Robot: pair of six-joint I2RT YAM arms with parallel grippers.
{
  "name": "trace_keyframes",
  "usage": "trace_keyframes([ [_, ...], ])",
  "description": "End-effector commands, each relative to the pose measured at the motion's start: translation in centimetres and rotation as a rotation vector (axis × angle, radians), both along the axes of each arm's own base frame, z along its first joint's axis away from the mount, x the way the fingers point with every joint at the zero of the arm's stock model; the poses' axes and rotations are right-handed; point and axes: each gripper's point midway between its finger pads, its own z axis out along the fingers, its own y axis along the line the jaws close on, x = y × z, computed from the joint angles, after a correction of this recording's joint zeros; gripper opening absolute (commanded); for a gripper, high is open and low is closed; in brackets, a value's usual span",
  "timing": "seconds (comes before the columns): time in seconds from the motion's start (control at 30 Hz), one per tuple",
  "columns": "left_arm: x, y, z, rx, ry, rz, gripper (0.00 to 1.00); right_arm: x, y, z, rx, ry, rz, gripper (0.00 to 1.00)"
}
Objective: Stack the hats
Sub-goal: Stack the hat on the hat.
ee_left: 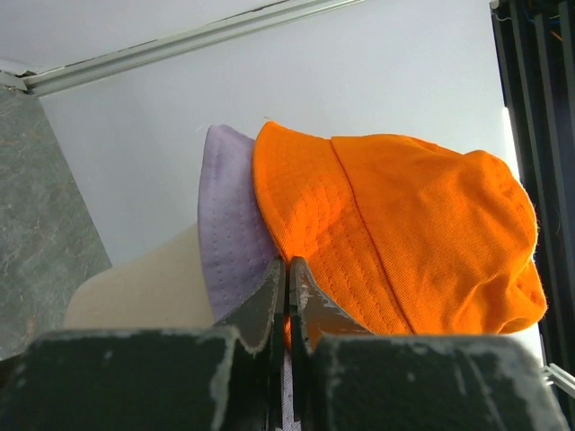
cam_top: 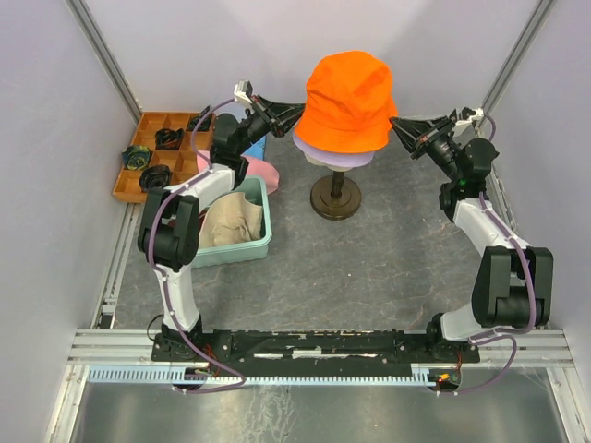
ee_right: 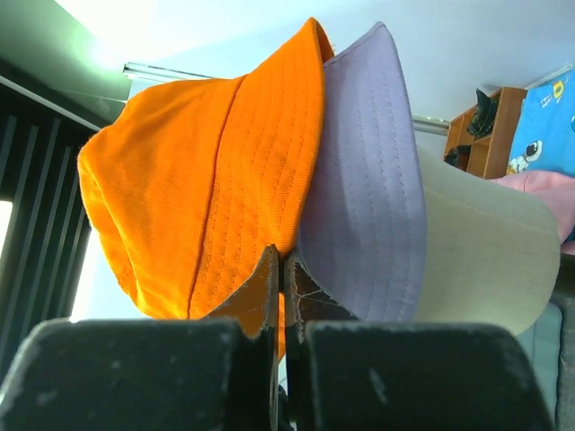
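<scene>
An orange hat (cam_top: 346, 97) sits on top of a lavender hat (cam_top: 338, 158), both on the cream mannequin head. My left gripper (cam_top: 297, 109) is shut on the orange hat's brim at its left side. My right gripper (cam_top: 397, 124) is shut on the brim at the right side. In the left wrist view the left gripper (ee_left: 287, 262) pinches the orange hat (ee_left: 404, 233) where it meets the lavender hat (ee_left: 229, 224). The right gripper (ee_right: 283, 256) clamps the orange hat (ee_right: 198, 180) beside the lavender hat (ee_right: 368, 197). A beige hat (cam_top: 229, 223) and a pink hat (cam_top: 263, 172) lie at the left.
The mannequin's dark stand (cam_top: 335, 197) rises from the grey table centre. A teal bin (cam_top: 233, 256) holds the beige hat under the left arm. A brown compartment tray (cam_top: 148, 125) of small dark items stands at the back left. Grey walls close in on both sides.
</scene>
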Motion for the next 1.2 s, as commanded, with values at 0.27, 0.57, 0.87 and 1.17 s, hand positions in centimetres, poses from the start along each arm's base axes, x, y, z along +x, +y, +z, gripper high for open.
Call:
trace_keyframes([
  [0.27, -2.3, 2.8, 0.0, 0.013, -0.015, 0.024, 0.03, -1.1, 0.0, -5.3, -0.104, 0.060, -0.021, 0.00],
  [0.57, -2.6, 2.9, -3.4, 0.063, 0.029, 0.033, 0.03, -1.1, 0.1, -8.2, -0.219, 0.115, -0.015, 0.00],
  [0.87, -2.8, 3.1, -4.3, 0.050, 0.049, 0.037, 0.03, -1.3, 0.2, -7.3, -0.247, 0.094, -0.011, 0.00],
  [1.17, -2.8, 3.0, 0.9, 0.013, -0.041, 0.028, 0.10, -1.8, 0.5, -3.9, -0.276, 0.022, -0.008, 0.23],
])
